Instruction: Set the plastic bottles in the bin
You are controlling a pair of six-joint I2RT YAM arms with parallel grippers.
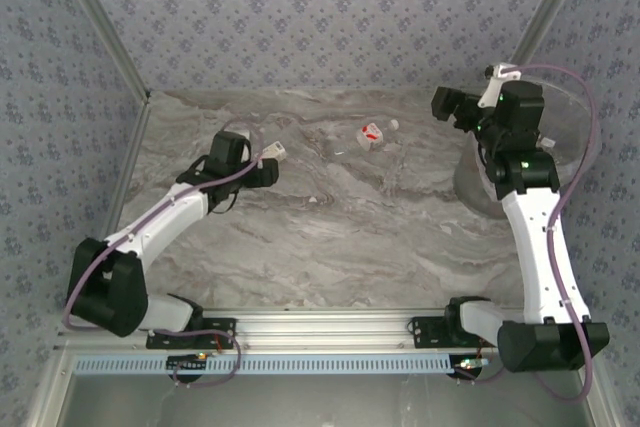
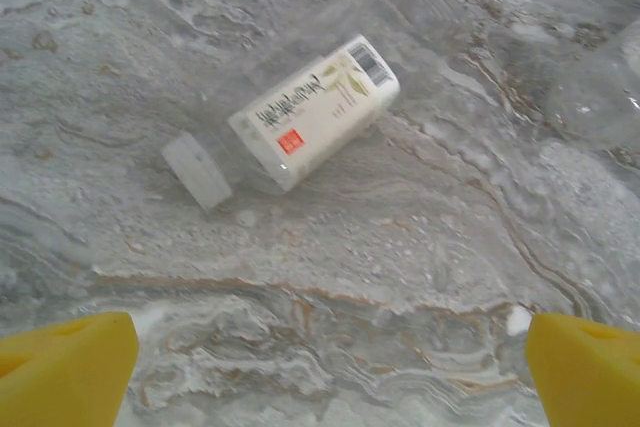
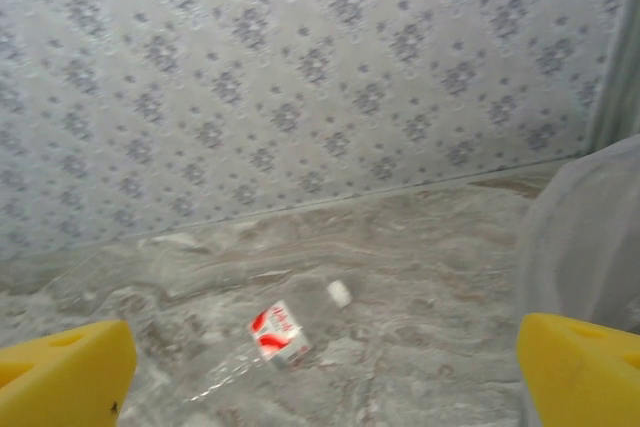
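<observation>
On the table (image 1: pixel 300 247) sit one bottle (image 1: pixel 371 135), one bin (image 1: pixel 572 132).

Bottle (image 1: pixel 371 135) lying on table (image 1: pixel 330 237), centre-back; bin (image 1: pixel 572 122) far R, partly behind R arm (image 1: pixel 535 222).

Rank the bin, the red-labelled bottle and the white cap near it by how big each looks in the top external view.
1. bin: largest by far, even with the right arm hiding part of it.
2. red-labelled bottle: small; its clear body is hard to make out.
3. white cap: smallest, a speck.
</observation>
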